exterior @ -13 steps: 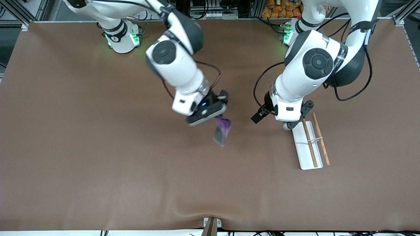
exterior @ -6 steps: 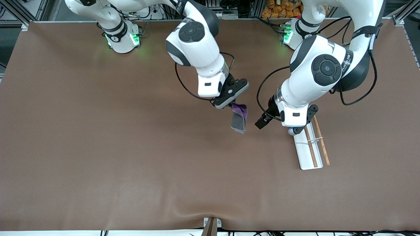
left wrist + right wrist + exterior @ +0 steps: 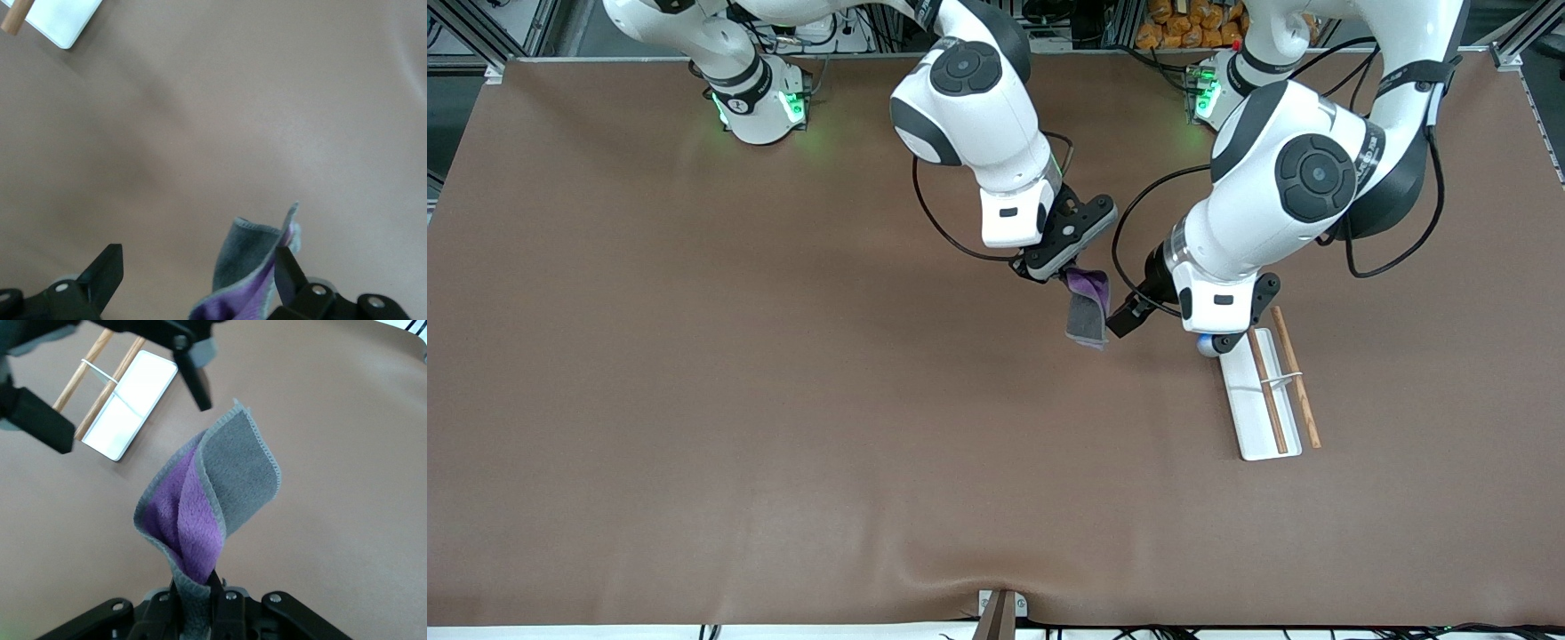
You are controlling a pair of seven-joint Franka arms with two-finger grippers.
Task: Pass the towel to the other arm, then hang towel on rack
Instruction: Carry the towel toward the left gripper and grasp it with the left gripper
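Observation:
The towel (image 3: pixel 1087 313), grey outside and purple inside, hangs folded from my right gripper (image 3: pixel 1060 267), which is shut on its upper end over the middle of the table. In the right wrist view the towel (image 3: pixel 215 490) rises from the shut right gripper (image 3: pixel 197 587). My left gripper (image 3: pixel 1123 315) is open right beside the hanging cloth. In the left wrist view the towel (image 3: pixel 257 263) lies within the open left gripper (image 3: pixel 197 275), close against one of its fingers (image 3: pixel 288 270). The rack (image 3: pixel 1267 391), a white tray with two wooden rods, lies toward the left arm's end.
The brown mat (image 3: pixel 783 400) covers the whole table. The rack (image 3: pixel 127 407) shows in the right wrist view past the left gripper's fingers (image 3: pixel 193 380), and its corner (image 3: pixel 63 20) in the left wrist view. The left arm's wrist hangs over the rack's end nearest the bases.
My right gripper has carried the towel toward the left arm's end of the table. My left gripper has barely moved, and the cloth now hangs beside its finger.

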